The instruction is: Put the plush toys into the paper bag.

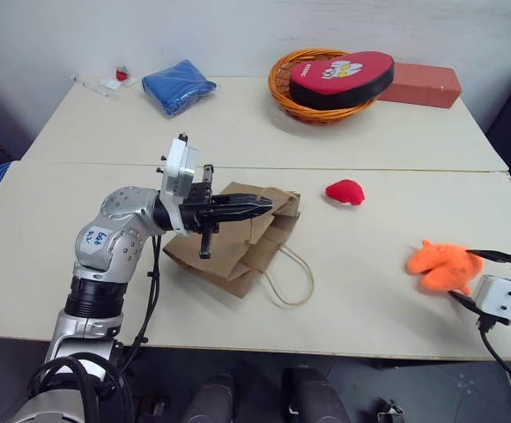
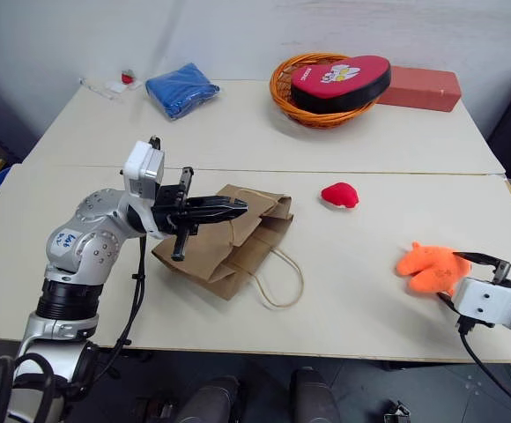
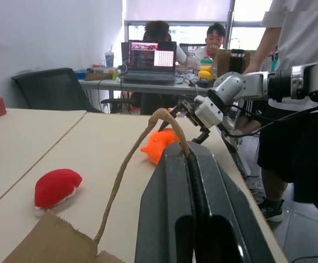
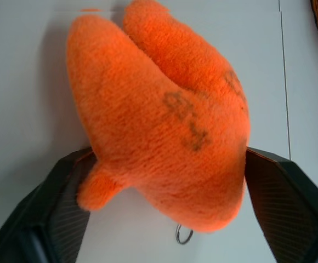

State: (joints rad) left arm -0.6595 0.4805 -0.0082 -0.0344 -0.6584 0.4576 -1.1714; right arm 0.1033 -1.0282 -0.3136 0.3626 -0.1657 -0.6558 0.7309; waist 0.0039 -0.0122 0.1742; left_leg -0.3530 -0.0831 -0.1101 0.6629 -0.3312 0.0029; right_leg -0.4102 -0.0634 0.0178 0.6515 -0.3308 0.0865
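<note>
The brown paper bag [image 1: 229, 251] lies flat on the near table, one cord handle [image 1: 295, 284] looping loose toward the front. My left gripper [image 1: 269, 207] hovers over the bag's mouth, shut on the other handle [image 3: 130, 159], which rises over its fingertips. The red plush toy [image 1: 345, 191] rests to the right of the bag. Further right, close to the front edge, sits the orange plush toy [image 1: 440, 264]. My right gripper [image 4: 170, 159] is open, with one finger on each side of the orange toy [image 4: 164, 120] and the pads [image 4: 66, 197] close against it.
On the far table an orange wicker basket [image 1: 284, 88] holds a red heart cushion [image 1: 342, 75]; a red-brown box [image 1: 418, 85] lies beside it and a blue folded cloth [image 1: 178, 85] to the left. People [image 3: 290, 82] and a laptop desk [image 3: 148, 60] stand beyond the table's right end.
</note>
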